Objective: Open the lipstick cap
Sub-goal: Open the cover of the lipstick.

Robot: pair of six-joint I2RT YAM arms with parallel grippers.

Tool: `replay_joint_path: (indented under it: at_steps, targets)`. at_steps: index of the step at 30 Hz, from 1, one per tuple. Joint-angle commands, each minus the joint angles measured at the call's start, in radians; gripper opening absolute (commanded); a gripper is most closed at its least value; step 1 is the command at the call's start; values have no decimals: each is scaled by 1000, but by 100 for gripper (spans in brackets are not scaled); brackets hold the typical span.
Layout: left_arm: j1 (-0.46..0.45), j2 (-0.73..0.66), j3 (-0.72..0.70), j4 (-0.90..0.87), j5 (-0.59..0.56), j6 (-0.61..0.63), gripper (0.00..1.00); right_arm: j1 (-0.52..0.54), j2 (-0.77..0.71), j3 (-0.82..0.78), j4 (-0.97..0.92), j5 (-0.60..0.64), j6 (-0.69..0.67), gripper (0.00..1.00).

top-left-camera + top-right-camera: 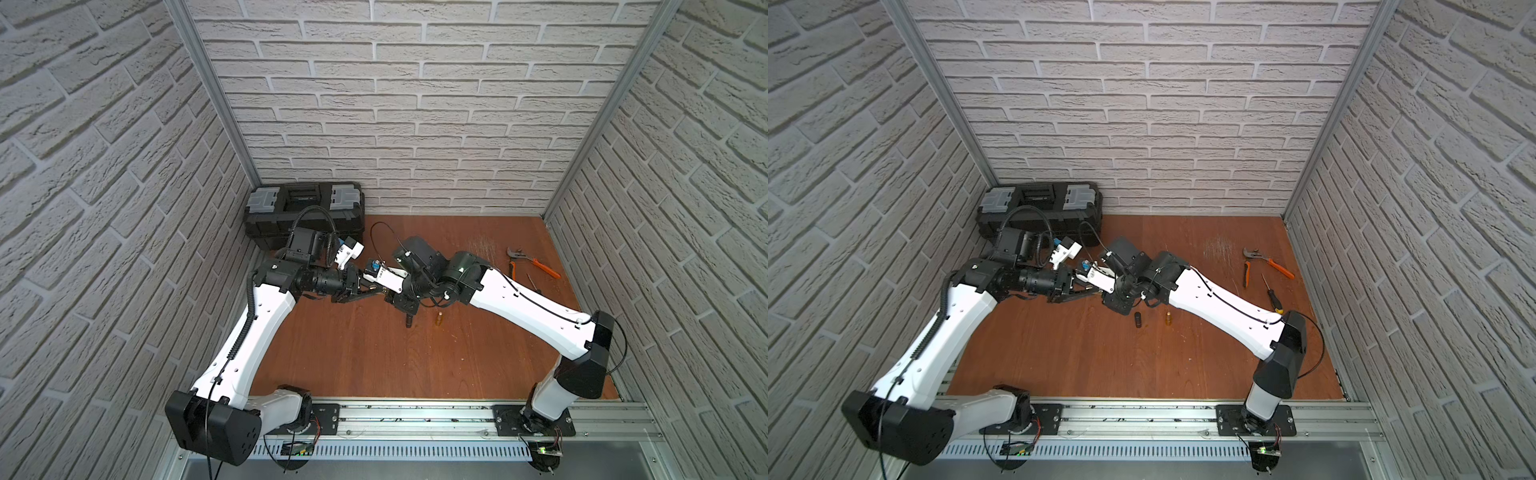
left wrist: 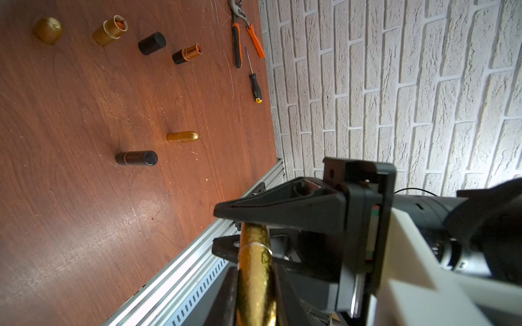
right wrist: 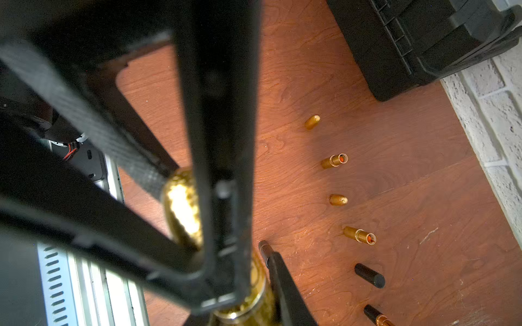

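White brick-pattern walls point(image 1: 415, 124) enclose the reddish-brown wooden table point(image 1: 374, 365), above which both arms meet. The fingers of the left gripper point(image 1: 376, 291) are closed on the rounded cap of the glittery gold lipstick tube point(image 2: 254, 276), held in the air. Its gold body point(image 2: 252, 232) is clamped between the fingers of the right gripper point(image 2: 223, 229). To part them cleanly, the left should hold firm while the right draws straight along the tube's axis, without bending, gripping only beyond the seam.

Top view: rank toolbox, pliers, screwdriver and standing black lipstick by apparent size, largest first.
1. toolbox
2. pliers
3. screwdriver, thinner than the pliers though nearly as long
4. black lipstick, foreshortened from above
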Motion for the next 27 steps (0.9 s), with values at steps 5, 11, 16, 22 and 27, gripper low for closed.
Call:
replay_joint_path:
  at_steps: [5, 11, 16, 22, 27]
  targets:
    - [19, 14, -6, 27, 44, 1, 15, -5, -36, 35, 23, 2, -1, 3]
    - [37, 21, 1, 23, 53, 6, 14, -5, -66, 5, 35, 38, -3, 3]
    - [71, 26, -3, 24, 83, 14, 13, -14, -106, -29, 41, 91, -10, 3]
    - [146, -3, -24, 119, 164, -71, 14, -29, -147, -79, 36, 193, -2, 3]
    - [161, -2, -16, 119, 165, -74, 14, -31, -202, -144, 88, 206, 8, 3]
